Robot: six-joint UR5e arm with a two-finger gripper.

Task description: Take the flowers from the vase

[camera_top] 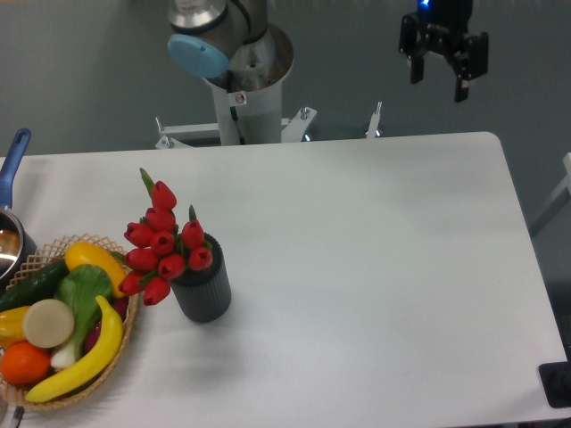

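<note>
While the flowers (161, 245) sit in the vase (203, 290) at the left part of the white surface (375, 267), the hand (439, 80) hangs high at the far right, above the back edge of the surface and well apart from them; its two fingers point down with a visible gap between them, so it is open and holds nothing. The red buds lean to the left out of the round mouth of the vase, and some of them hang over the rim of the wicker basket (36, 397) just beside it; I think this is because the bunch is wider than the vase and its weight falls to one side. The basket holds plastic fruit and vegetables, among them a banana (85, 361), and it stands so near that the lower buds seem to touch it or almost touch it; I cannot tell which. A pot with a blue handle (13, 160) is at the left edge. The task seems not yet begun; in my judgement the hand must travel far to the left and come down on the bunch from above, where the basket does not block the fingers.
</note>
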